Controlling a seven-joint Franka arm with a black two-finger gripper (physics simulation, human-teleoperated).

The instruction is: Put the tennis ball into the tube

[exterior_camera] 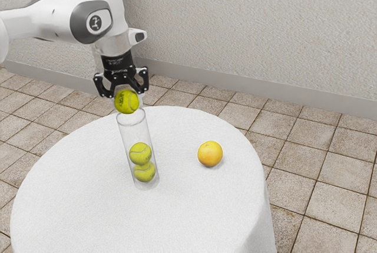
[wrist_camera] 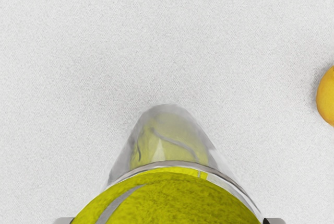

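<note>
Because the tennis ball must drop into the clear tube, the pincer holds it just above the open top. Two other balls sit inside, well in from the round edge of the bench.

Near: tennis ball over clear tube. Far: second ball inside. Orange, cut by frame, well apart.

Bright, diffuse light, soft shadows
</note>
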